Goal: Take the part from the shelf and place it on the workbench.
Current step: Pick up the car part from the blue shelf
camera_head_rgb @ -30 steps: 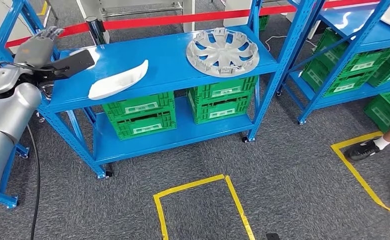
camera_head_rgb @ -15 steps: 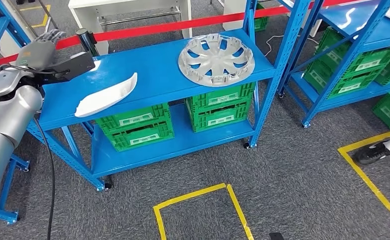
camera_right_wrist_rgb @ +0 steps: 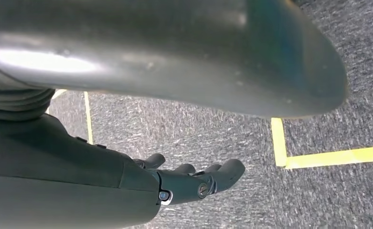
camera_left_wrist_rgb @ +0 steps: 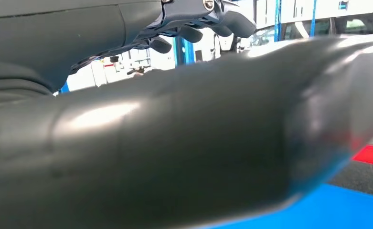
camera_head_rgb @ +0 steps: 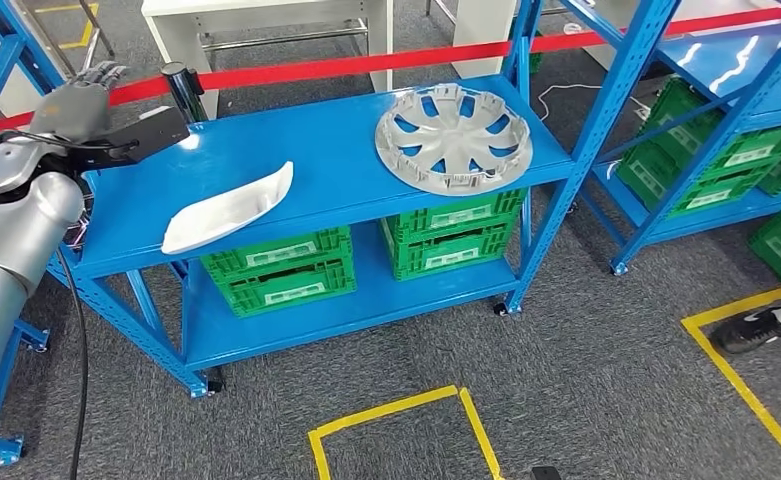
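part: a white, long, curved shell [camera_head_rgb: 228, 207] lies flat on the top board of the blue shelf [camera_head_rgb: 336, 160], near its front edge and toward the left end, well apart from the grey wheel cover [camera_head_rgb: 453, 137].
likely feel: looks like thin moulded plastic, so probably light, stiff and smooth; the glossy skin may slip.
where to hold: the long raised rim seems best, pinched near the middle so it does not tip.
left hand: left hand [camera_head_rgb: 78, 95] is raised above the shelf's left end, fingers apart and holding nothing.
right hand: right hand [camera_right_wrist_rgb: 189, 180] hangs over grey carpet, fingers loosely curled, gripping nothing.
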`<state>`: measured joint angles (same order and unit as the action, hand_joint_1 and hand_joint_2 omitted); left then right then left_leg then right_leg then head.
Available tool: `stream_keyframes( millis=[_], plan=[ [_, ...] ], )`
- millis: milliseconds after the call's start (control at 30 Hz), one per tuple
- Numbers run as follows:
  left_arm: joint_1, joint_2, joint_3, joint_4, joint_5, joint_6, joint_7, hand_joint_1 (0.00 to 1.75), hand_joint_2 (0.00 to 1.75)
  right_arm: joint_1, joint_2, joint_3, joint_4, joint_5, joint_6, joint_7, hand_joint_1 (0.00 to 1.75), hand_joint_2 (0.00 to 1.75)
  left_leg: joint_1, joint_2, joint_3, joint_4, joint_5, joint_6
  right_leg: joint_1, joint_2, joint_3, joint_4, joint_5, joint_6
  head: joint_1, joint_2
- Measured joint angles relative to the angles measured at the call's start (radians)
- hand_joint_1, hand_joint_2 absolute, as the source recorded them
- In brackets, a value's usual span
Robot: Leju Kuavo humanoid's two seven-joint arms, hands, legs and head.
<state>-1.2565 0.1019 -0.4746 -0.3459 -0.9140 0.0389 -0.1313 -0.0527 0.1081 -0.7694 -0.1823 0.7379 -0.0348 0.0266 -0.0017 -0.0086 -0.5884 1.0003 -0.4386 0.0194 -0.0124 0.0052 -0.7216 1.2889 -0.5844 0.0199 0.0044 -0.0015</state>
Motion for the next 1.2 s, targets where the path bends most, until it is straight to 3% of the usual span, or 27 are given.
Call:
stream_keyframes(
  millis=[33,100,167,300,367,467,500,533,567,600,667,700,833,1200],
  plan=[
    [0.002,0.000,0.000,0.000,0.000,0.000,0.000,0.00,0.00,0.001,-0.001,0.000,0.000,0.001,0.000,0.000,0.00,0.00,0.001,-0.001,0.008,0.004,-0.010,-0.003,-0.001,0.000,-0.004,-0.028,0.025,0.002,0.000,0.000],
    [0.004,0.000,0.000,0.001,0.000,0.000,0.000,0.00,0.00,0.001,-0.002,0.000,0.000,0.001,0.000,0.000,0.00,0.00,0.003,0.000,0.026,0.013,-0.032,-0.012,-0.004,-0.003,0.025,-0.151,0.114,0.002,0.000,0.000],
    [0.003,-0.001,0.000,0.002,0.001,-0.003,0.000,0.00,0.00,0.001,-0.002,0.000,0.001,0.002,0.000,0.001,0.00,0.00,0.002,-0.001,0.035,0.019,-0.050,-0.024,-0.002,-0.006,0.052,-0.237,0.160,-0.007,0.000,0.000],
    [0.003,0.002,-0.001,0.003,0.002,-0.038,-0.001,0.00,0.00,0.000,-0.002,0.000,0.001,0.004,0.000,0.003,0.00,0.00,0.001,-0.002,0.042,0.034,-0.060,-0.046,0.000,-0.005,0.073,-0.252,0.158,-0.038,0.000,0.000],
    [0.001,0.004,-0.002,0.004,0.011,-0.070,-0.006,0.00,0.00,-0.001,-0.002,0.000,0.001,0.005,-0.001,0.003,0.00,0.00,0.003,0.001,0.008,0.100,-0.079,-0.054,-0.002,-0.003,0.089,-0.257,0.154,-0.050,0.000,0.000],
    [0.003,0.007,-0.003,0.009,0.036,-0.138,-0.020,0.00,1.31,-0.001,-0.002,0.000,0.001,0.006,-0.001,0.003,0.00,0.00,0.005,0.002,-0.102,0.265,-0.138,-0.063,-0.001,0.001,0.104,-0.258,0.140,-0.058,-0.001,0.000],
    [0.005,0.008,-0.004,0.011,0.042,-0.166,-0.025,0.00,1.75,-0.001,-0.002,0.000,0.001,0.007,-0.001,0.003,0.00,0.00,0.005,0.002,-0.126,0.284,-0.139,-0.063,0.000,0.002,0.109,-0.257,0.135,-0.058,-0.001,0.000],
    [0.006,0.009,-0.005,0.013,0.045,-0.196,-0.030,0.00,1.75,-0.001,-0.002,0.000,0.001,0.008,-0.001,0.003,0.00,0.00,0.004,0.002,-0.133,0.271,-0.118,-0.060,0.002,0.003,0.114,-0.257,0.130,-0.058,-0.001,0.000],
    [0.006,0.009,-0.008,0.014,0.046,-0.224,-0.035,0.00,1.75,-0.001,-0.002,0.000,0.001,0.009,-0.001,0.003,0.00,0.00,0.003,0.002,-0.123,0.225,-0.079,-0.053,0.003,0.003,0.121,-0.257,0.125,-0.057,-0.001,0.000],
    [0.005,0.010,-0.011,0.015,0.046,-0.250,-0.042,0.00,1.75,-0.002,-0.002,0.000,0.001,0.010,0.000,0.003,0.00,0.00,0.000,0.003,-0.101,0.157,-0.031,-0.044,0.005,0.004,0.127,-0.257,0.121,-0.057,-0.001,0.000],
    [0.000,0.013,-0.019,0.015,0.049,-0.285,-0.058,0.00,1.75,-0.005,0.000,0.000,0.001,0.013,0.000,0.003,0.00,0.00,-0.008,0.003,-0.060,0.047,0.015,-0.029,0.008,0.004,0.134,-0.257,0.114,-0.052,0.000,0.000],
    [-0.002,0.015,-0.023,0.015,0.051,-0.298,-0.066,0.00,1.75,-0.006,0.000,0.000,0.001,0.014,0.000,0.003,0.00,0.00,-0.011,0.003,-0.049,0.019,0.021,-0.025,0.008,0.004,0.134,-0.257,0.111,-0.048,-0.001,0.000],
    [-0.003,0.021,-0.036,0.015,0.053,-0.319,-0.086,0.00,1.75,-0.007,-0.001,0.000,0.002,0.016,0.000,0.003,0.00,0.00,-0.008,0.000,-0.039,0.008,0.032,-0.041,0.013,0.002,0.136,-0.257,0.106,-0.049,-0.001,0.000],
    [0.012,0.058,-0.062,0.020,0.103,-0.412,-0.154,0.00,1.75,-0.011,-0.006,0.000,0.002,0.019,-0.005,0.012,0.00,0.00,-0.009,-0.002,-0.038,0.009,0.026,-0.027,0.011,0.001,0.145,-0.271,0.108,-0.033,-0.001,0.000]
  ],
)
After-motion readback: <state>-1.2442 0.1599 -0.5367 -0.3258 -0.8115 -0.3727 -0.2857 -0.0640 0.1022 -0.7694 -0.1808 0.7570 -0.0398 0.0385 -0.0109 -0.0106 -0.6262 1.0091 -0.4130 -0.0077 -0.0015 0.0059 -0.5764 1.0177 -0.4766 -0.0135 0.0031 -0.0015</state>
